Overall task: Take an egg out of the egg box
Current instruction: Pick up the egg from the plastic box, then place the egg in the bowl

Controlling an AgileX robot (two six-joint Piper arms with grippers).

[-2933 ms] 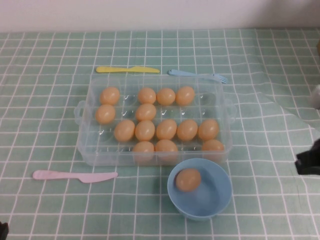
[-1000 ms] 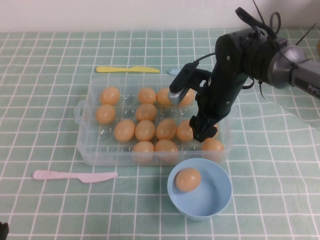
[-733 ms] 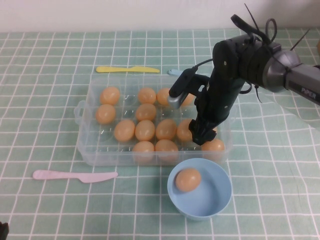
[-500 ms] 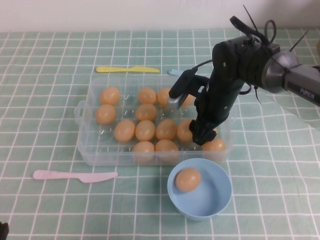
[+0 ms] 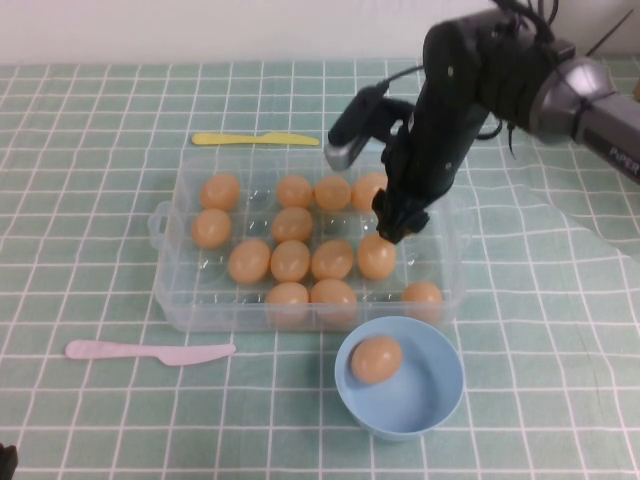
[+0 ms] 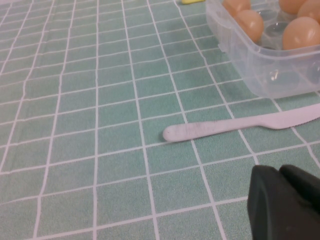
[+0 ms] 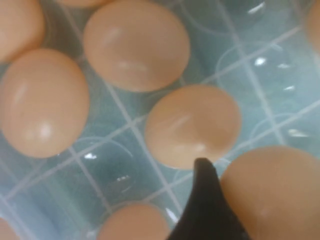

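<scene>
- Tan egg [image 7: 272, 190] sits against the right gripper's [image 5: 400, 225] dark finger, looming larger than those in the wells; your jaws look clamped on it, just above the clear egg box [image 5: 200, 318].
- Your right arm reaches in from the right, wrist pointing down.
- Left gripper [image 6: 281, 172] hovers near the pink knife [image 6: 240, 126], jaws together, out of the way.

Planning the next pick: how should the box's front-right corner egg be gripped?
Come straight down, pinching the egg across its rounded sides; the box walls block any sideways approach. Right end effector hovers above the box; left end effector hovers near the pink knife.
</scene>
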